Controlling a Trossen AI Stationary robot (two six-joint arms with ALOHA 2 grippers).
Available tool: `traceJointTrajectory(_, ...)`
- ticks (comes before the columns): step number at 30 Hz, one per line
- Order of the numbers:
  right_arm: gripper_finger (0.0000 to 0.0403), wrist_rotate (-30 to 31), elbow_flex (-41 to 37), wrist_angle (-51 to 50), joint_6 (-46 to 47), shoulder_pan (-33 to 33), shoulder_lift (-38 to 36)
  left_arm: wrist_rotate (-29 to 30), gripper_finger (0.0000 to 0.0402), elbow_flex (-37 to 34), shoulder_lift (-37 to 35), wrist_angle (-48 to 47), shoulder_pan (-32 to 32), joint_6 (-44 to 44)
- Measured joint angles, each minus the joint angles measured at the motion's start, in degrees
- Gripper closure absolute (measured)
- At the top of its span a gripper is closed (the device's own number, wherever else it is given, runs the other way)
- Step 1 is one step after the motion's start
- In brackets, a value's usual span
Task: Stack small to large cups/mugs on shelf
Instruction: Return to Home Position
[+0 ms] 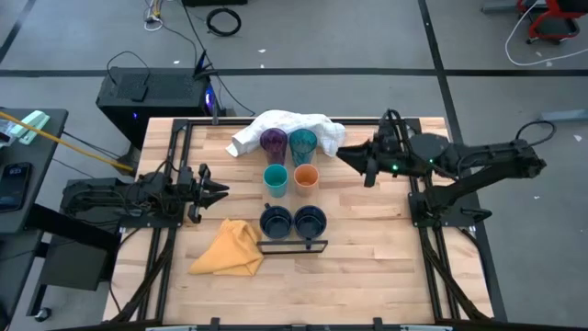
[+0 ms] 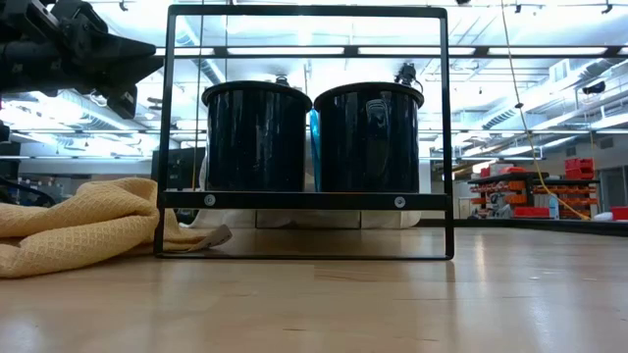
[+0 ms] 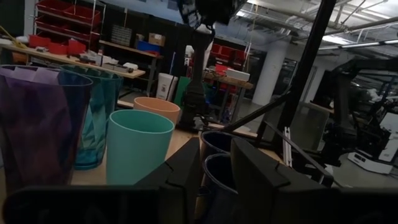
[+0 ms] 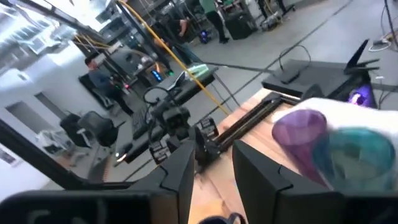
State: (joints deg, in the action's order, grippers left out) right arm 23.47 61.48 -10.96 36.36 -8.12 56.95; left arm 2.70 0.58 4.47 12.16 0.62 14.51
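Six cups stand upright in pairs on the pale shelf, whose dark rim is at its near end. Farthest are the purple tumbler and teal tumbler, then the short teal cup and orange cup, then two navy mugs. My left gripper waits left of the cups, level, open and holding nothing. My right gripper hovers raised to the right of the teal tumbler, pointing toward the table's left, open and holding nothing.
A crumpled white cloth lies behind the tumblers at the far edge. A yellow cloth lies left of the shelf's rim. In the low view the dark frame stands before both mugs. Bare tabletop lies near right.
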Motion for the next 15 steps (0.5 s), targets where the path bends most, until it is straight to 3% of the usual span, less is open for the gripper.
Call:
traceJointTrajectory(6,0.03,-0.2,-14.9,10.4,2.8,-1.0,-7.1,0.0,0.0299,0.0,0.0,0.0,0.0,0.3)
traceJointTrajectory(10,0.0315,-0.1,-23.2,23.2,-2.4,-1.5,-12.0,0.0,0.0299,0.0,0.0,0.0,0.0,-0.1)
traceJointTrajectory(15,0.0374,-0.1,-29.8,27.6,-7.1,-1.4,-17.8,0.0,0.0299,0.0,0.0,0.0,0.0,-0.1)
